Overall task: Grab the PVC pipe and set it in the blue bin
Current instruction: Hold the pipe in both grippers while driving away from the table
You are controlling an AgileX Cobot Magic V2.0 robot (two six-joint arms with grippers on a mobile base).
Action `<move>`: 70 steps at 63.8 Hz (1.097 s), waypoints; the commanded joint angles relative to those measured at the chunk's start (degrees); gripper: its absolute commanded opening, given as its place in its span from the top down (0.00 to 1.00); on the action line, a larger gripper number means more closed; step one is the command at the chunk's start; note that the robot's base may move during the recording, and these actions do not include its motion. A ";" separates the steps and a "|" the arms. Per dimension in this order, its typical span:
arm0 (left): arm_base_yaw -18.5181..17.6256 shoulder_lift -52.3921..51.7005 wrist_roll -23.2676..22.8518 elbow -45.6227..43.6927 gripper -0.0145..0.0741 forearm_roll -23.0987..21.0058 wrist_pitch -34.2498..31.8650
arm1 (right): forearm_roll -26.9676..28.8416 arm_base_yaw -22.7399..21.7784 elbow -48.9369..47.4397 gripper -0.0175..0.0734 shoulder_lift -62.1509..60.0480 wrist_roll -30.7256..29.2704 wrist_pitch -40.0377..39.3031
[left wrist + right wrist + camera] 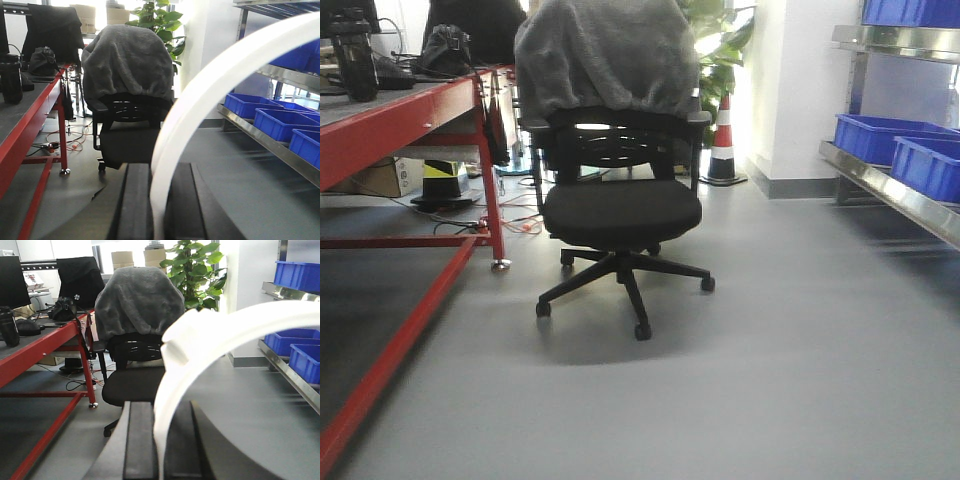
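Closest in, at the bottom centre of the left wrist view: left hand (159, 170) pinching the PVC pipe (225, 70), black fingers (136, 200) pressed against either side, white arc sweeping up toward the upper right corner. Likewise in the right wrist view: right hand (159, 407) clamped on a white curved PVC pipe (250, 320) at bottom centre, squared-off end jutting out near mid-frame — cannot tell whether one length or two. Beyond, mid-frame on the grey floor (800, 380), a black office chair (620, 210) with a grey blanket (605, 55) draped over its back. At left, a red counter (400, 115) bearing a black bottle (355, 60). At right, blue bins (880, 140) on a metal shelf (890, 193), well apart from both hands. Farthest back, a striped traffic cone (722, 140) beside a leafy plant (195, 270).
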 commanded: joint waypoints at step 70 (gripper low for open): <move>-0.29 -0.19 -0.57 -0.39 0.96 -0.39 -1.58 | -0.48 0.12 0.04 0.99 -0.28 -0.59 -1.05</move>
